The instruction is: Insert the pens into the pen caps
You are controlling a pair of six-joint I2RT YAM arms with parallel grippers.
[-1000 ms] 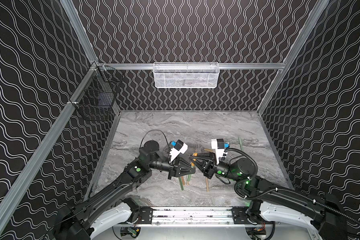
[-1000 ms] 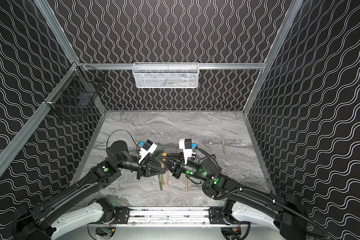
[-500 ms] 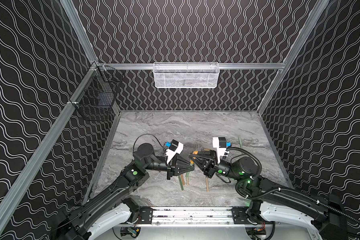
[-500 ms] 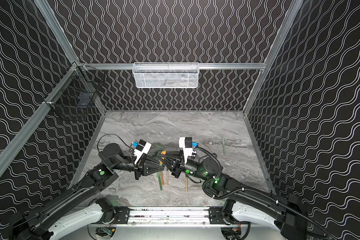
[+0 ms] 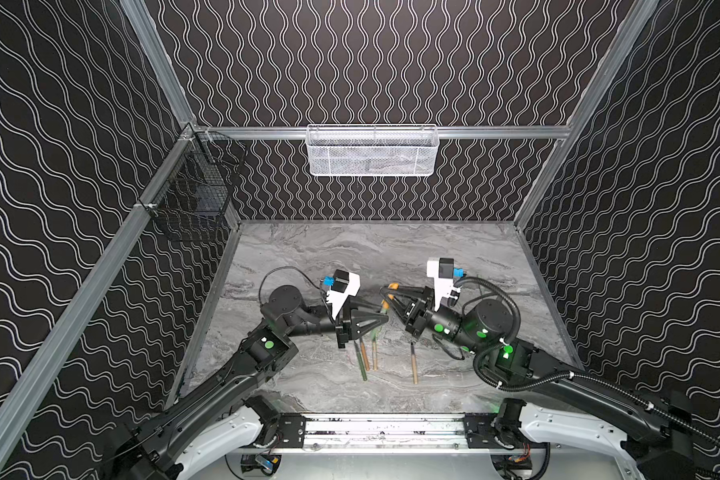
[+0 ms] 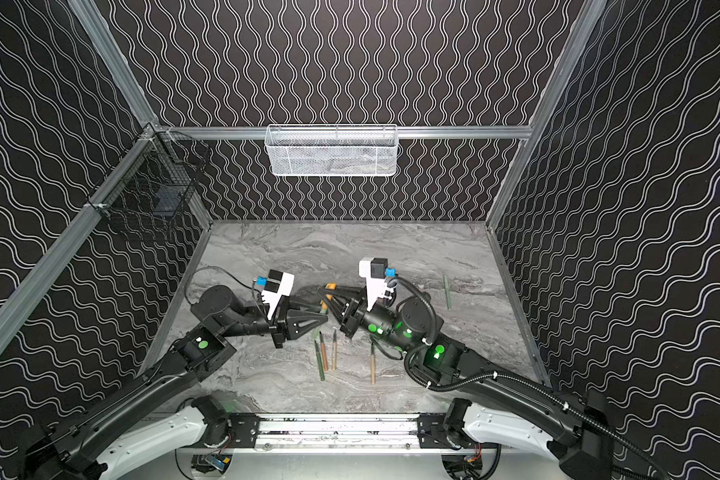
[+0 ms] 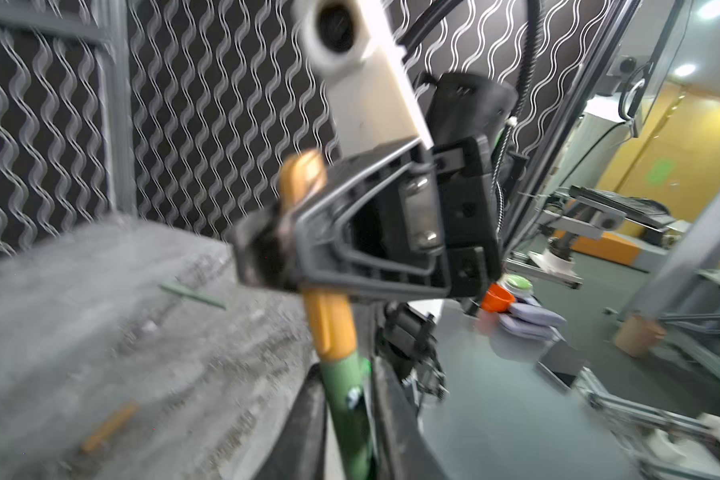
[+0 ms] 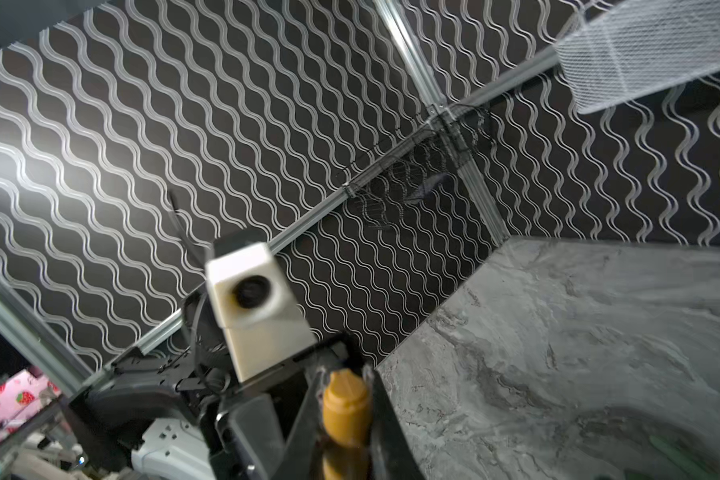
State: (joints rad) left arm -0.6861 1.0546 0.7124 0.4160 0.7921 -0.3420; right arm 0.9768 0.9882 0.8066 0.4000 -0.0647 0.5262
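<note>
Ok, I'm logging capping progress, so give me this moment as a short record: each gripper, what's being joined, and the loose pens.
right gripper: shut on the orange cap
left gripper: at the green pen; grip unclear
joint: the green pen's end sits in the orange cap, above the table
loose: four pens lying near the front; one pale green pen at the far right

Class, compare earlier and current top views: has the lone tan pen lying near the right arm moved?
No. In both top views the tan pen keeps its spot and angle against the front rail.
</note>
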